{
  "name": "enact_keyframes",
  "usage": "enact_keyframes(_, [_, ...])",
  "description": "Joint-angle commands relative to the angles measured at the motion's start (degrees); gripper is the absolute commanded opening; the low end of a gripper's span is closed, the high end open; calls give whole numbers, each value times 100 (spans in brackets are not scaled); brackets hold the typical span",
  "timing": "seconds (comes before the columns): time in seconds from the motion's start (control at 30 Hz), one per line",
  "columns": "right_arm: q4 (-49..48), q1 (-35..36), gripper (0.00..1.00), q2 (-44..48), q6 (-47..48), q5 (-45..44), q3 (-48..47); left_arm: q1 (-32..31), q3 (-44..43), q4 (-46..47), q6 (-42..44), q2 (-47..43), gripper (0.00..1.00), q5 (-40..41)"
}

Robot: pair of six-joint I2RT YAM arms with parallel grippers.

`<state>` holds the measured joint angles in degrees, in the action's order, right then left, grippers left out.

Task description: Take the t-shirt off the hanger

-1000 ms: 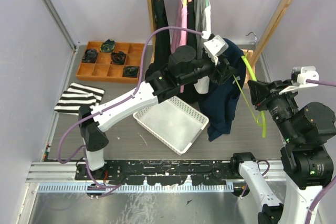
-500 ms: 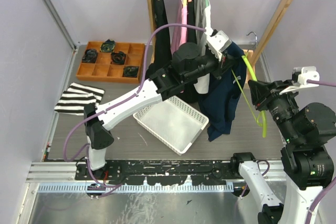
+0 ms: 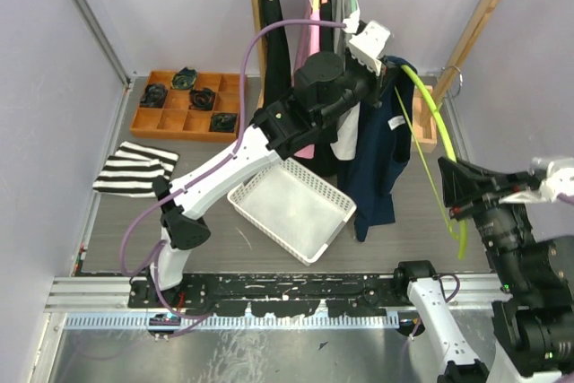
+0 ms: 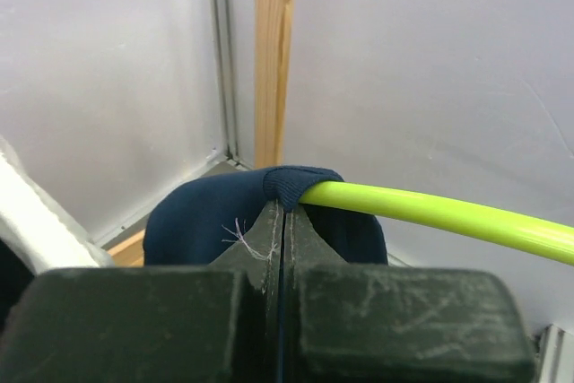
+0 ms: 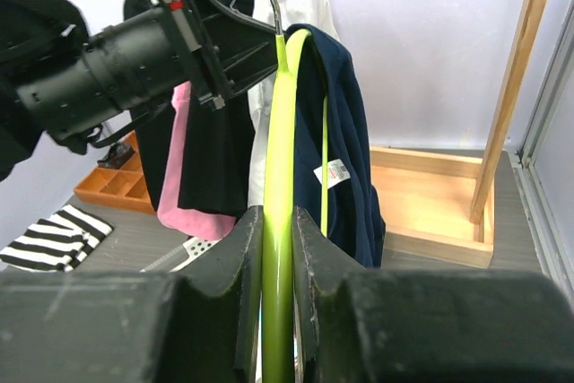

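**Peeling a navy t-shirt (image 3: 372,159) off a green hanger (image 3: 429,123) gripped between two hands**

A wooden clothes rack (image 3: 475,24) stood at the back of the grey bench (image 3: 206,230), with other garments hanging from its rail. A white slatted basket (image 3: 291,208) sat on the bench below them. The t-shirt hung in the air in front of the rack, draped over the hanger's far shoulder and trailing down towards the basket's right corner.

The right hand (image 5: 277,221) was clamped on the hanger's thick shoulder arm, holding it up at a slant. The left hand (image 4: 283,213) had its fingers pressed fully together on a pinch of navy fabric, right where the cloth wrapped over the hanger's rounded end.

The step looked like sliding that shoulder off the tip. To do it well, the left hand would likely need to pull outward along the green bar, not straight down. The right hand should hold the hanger steady or draw it the opposite way, so the thin pinch does not slip.
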<state>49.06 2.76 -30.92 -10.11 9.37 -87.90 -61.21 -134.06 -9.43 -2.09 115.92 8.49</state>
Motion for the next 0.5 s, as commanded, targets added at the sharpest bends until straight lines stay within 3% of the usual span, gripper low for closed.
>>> enact_keyframes(0.0, [-199,-22,1,212,63,26,-293,117,-565,-255,182,252,0,273])
enact_keyframes(0.47, [-16,-22,1,419,0,-101,-760,547,-1113,-249,170,715,0,240])
